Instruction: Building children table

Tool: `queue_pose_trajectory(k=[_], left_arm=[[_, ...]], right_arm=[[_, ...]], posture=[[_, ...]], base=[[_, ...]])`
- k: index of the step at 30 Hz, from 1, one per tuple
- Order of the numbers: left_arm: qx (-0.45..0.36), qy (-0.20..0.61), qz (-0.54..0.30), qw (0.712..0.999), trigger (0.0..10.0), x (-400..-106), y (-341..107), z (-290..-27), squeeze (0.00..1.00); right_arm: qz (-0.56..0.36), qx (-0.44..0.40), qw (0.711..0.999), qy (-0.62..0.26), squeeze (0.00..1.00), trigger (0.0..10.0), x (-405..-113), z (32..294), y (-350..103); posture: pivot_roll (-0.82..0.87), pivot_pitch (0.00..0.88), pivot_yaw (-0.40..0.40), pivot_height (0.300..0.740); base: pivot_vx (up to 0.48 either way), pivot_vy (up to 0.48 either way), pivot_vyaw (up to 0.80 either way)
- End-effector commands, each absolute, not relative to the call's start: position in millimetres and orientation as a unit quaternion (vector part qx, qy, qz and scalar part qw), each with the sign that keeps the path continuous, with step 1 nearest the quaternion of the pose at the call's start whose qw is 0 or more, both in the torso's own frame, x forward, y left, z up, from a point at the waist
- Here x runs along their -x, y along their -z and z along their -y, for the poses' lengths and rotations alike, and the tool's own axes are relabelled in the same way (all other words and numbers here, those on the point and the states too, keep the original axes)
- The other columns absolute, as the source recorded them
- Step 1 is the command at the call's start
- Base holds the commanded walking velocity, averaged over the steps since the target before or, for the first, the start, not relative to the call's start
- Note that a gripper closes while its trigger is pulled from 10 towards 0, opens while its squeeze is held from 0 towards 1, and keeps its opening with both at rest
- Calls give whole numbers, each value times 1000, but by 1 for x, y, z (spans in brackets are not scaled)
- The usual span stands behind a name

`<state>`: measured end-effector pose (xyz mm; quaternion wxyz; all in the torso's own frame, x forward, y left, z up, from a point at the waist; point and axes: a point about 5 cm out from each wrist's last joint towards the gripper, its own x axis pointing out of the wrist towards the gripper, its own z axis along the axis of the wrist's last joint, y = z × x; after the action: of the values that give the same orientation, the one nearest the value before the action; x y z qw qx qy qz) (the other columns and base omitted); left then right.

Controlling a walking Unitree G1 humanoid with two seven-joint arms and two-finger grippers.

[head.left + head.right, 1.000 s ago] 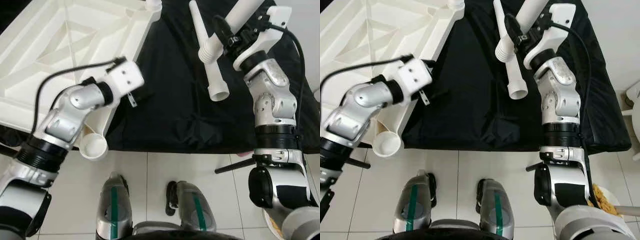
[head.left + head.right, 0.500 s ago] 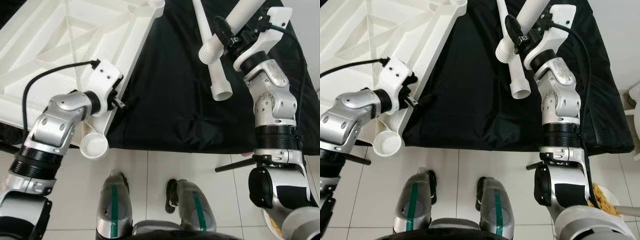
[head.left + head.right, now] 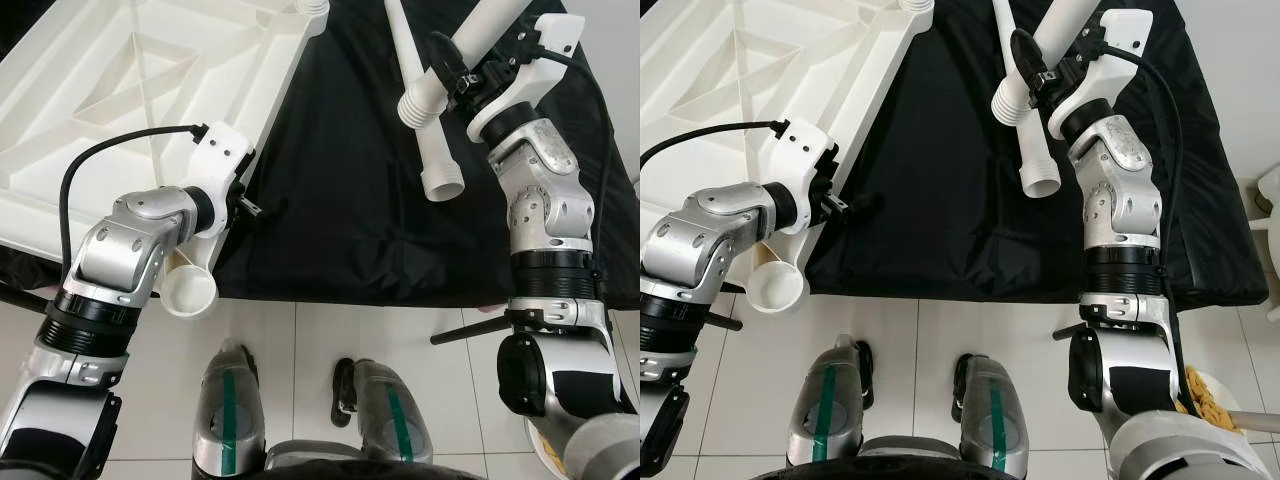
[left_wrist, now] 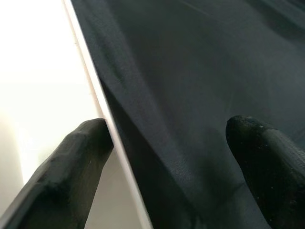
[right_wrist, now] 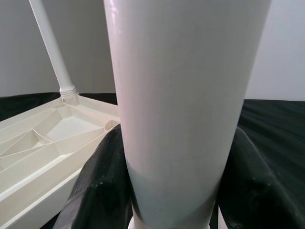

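White plastic table leg (image 3: 470, 52) sits clenched in my right end effector (image 3: 462, 75), lifted for fitting; my left end effector (image 4: 167, 157), parted, straddles the upturned white ribbed tabletop (image 3: 120, 90) edge on black cloth (image 3: 370, 200).

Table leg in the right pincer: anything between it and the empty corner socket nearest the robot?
Nothing solid. Between the table leg and the socket lies open black cloth; the left pincer sits at the tabletop edge just above the socket.
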<state>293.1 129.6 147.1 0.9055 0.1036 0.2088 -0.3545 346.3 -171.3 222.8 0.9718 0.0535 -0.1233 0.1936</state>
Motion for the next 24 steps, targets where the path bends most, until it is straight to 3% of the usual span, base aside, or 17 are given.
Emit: queue_pose_trajectory(k=[1,6,11,24], left_arm=[[-95,370,-231,895,10000,-290,-138,-123,0],[-81,384,-229,891,10000,-291,-140,-112,0],[-61,401,-204,891,10000,-304,-152,-77,0],[-40,369,-194,908,10000,-316,-158,-64,0]], right_arm=[[132,-51,971,-191,0,10000,-346,174,-228],[133,-50,972,-187,0,10000,-346,175,-228],[136,-51,972,-184,0,10000,-345,175,-229],[135,-52,973,-180,0,10000,-343,176,-228]], posture=[[50,75,-46,740],[43,68,-41,740],[32,58,-32,740],[27,51,-19,740]], base=[[0,0,0],[0,0,0],[0,0,0],[0,0,0]])
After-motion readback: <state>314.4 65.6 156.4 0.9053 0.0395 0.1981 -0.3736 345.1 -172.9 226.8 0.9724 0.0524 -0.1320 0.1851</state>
